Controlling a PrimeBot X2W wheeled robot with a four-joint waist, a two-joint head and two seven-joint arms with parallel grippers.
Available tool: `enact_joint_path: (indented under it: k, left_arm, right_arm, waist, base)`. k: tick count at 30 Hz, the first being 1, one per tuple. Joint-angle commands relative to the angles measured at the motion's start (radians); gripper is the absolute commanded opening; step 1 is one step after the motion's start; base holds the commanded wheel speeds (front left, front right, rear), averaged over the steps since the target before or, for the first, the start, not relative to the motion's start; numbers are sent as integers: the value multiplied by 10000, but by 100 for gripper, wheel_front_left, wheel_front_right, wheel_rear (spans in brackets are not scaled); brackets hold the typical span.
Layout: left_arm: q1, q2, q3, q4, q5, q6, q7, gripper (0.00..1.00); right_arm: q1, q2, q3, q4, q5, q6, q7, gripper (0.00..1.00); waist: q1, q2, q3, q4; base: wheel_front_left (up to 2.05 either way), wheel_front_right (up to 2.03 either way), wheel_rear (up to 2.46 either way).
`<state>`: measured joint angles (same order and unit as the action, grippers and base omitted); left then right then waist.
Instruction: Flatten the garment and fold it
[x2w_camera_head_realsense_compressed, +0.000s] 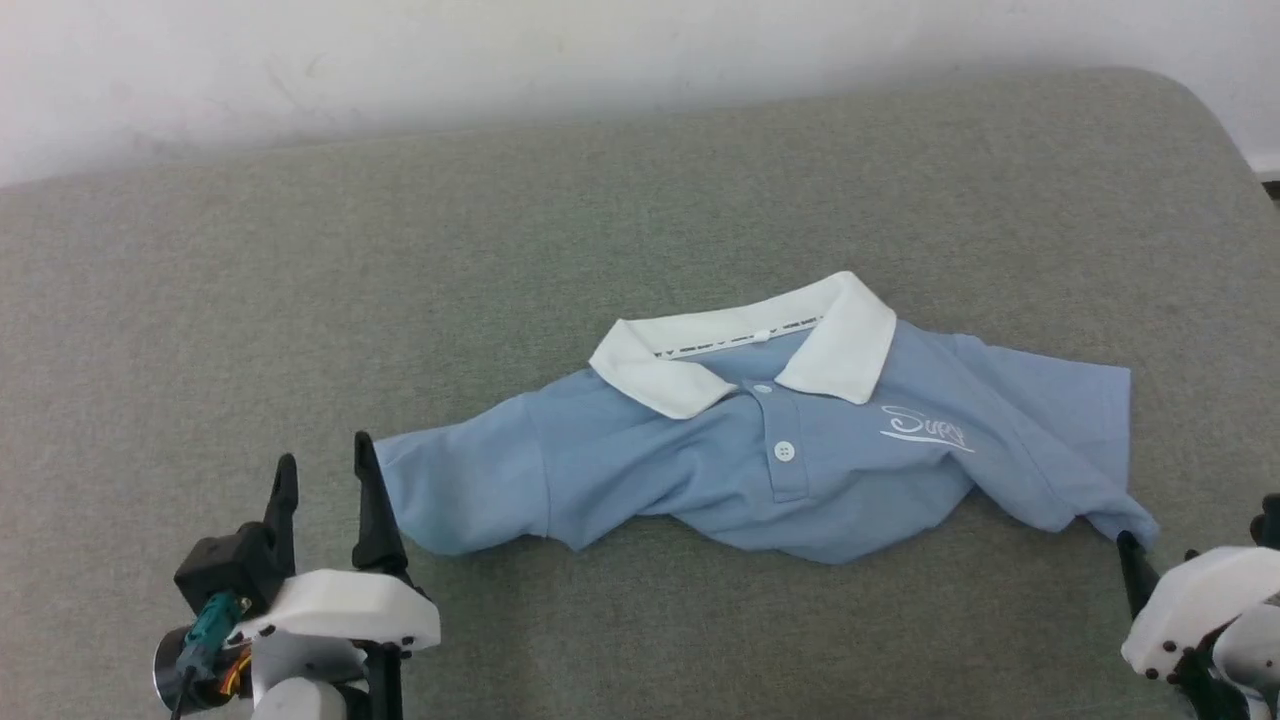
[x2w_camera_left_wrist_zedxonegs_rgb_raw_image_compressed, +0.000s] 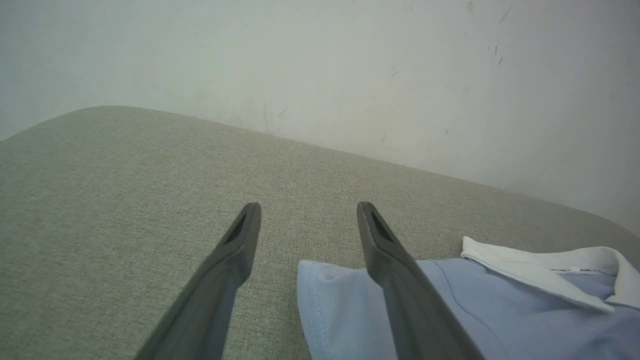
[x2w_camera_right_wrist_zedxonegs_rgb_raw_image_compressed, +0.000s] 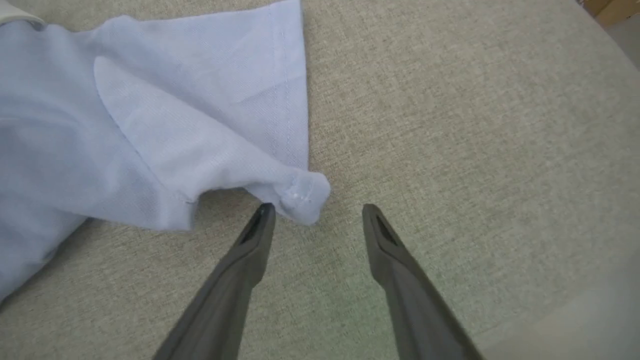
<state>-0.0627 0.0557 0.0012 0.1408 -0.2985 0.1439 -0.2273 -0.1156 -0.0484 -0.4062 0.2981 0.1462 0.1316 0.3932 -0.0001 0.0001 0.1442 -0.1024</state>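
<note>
Still flattening: the polo shirt (x2w_camera_head_realsense_compressed: 700, 450) lies rumpled mid-cushion (x2w_camera_head_realsense_compressed: 300, 250) — left gripper (x2w_camera_head_realsense_compressed: 325, 450) and right gripper (x2w_camera_right_wrist_zedxonegs_rgb_raw_image_compressed: 318, 210) by its sleeves, fingers apart, empty. Next, probably — pinch sleeves, spread outward.

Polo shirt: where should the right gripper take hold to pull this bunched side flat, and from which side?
Take the rolled corner of the polo shirt, at its right end. It bulges up off the grey cushion, so there is a lump to pinch. Come in low from the near right edge; the open right gripper points at it.
</note>
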Motion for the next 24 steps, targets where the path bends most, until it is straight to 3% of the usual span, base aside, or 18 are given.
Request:
enact_joint_path:
  k: [1,7,14,24]
  left_arm:
    - [-57,75,13,96,10,110,190,100]
    - [-413,353,237,369,-158,532,1706,100]
    - [-959,1274,88,709,-8,738,4542,100]
    - [-1418,2499,-990,441,396,38,8431,100]
  right_arm:
    - [156,-18,3,-138,83,-9,-194,100]
    - [530,-18,280,-1150,-131,-9,-1534,100]
    - [723,-18,1299,-2178,-65,-9,-2260,100]
    - [630,-18,2110,-2802,501,-9,-2217,100]
  waist:
    - [1,-1,-9,-134]
    - [1,-1,123,-513]
    - [1,-1,360,-970]
    - [1,-1,944,-1346]
  base:
    - [0,0,0]
    - [0,0,0]
    - [0,0,0]
    - [0,0,0]
